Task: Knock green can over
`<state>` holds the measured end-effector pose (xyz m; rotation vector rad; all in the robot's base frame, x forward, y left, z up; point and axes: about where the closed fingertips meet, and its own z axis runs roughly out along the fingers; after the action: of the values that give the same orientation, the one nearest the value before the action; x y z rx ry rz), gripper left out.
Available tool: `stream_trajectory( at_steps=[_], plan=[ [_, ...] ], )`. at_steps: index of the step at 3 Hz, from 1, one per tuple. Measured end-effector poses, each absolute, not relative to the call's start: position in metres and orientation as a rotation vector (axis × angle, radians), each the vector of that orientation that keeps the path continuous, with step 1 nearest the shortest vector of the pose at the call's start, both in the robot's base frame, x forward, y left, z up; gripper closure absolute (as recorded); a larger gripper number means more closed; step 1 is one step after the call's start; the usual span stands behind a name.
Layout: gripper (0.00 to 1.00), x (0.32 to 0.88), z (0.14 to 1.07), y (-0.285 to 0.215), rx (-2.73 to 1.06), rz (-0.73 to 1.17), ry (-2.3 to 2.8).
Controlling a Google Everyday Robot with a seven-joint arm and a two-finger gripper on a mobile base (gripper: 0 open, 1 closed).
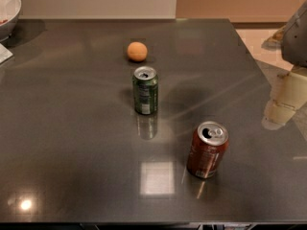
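Observation:
The green can (145, 90) stands upright near the middle of the dark grey table (72, 128); it has a silver top with an open pull-tab hole. My gripper (279, 110) hangs at the right edge of the view, above the table's right side. It is well to the right of the green can and apart from it, holding nothing that I can see.
A red-brown can (207, 150) stands upright in front and to the right of the green can. An orange ball (137, 51) lies just behind the green can. A white bowl (7, 11) sits at the far left corner.

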<state>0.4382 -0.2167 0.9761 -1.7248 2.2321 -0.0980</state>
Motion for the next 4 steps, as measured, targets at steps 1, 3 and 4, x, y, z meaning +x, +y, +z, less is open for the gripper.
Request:
stream_trajectory(
  at_steps=[1,3,4],
  plan=[
    [0.00,0.443,0.978,-0.217,-1.722,-0.099,2.224],
    [0.00,0.506,0.960,-0.200,-1.615,0.082,2.138],
    [0.00,0.532,0.952,-0.164,-1.574,0.230,2.052]
  ],
)
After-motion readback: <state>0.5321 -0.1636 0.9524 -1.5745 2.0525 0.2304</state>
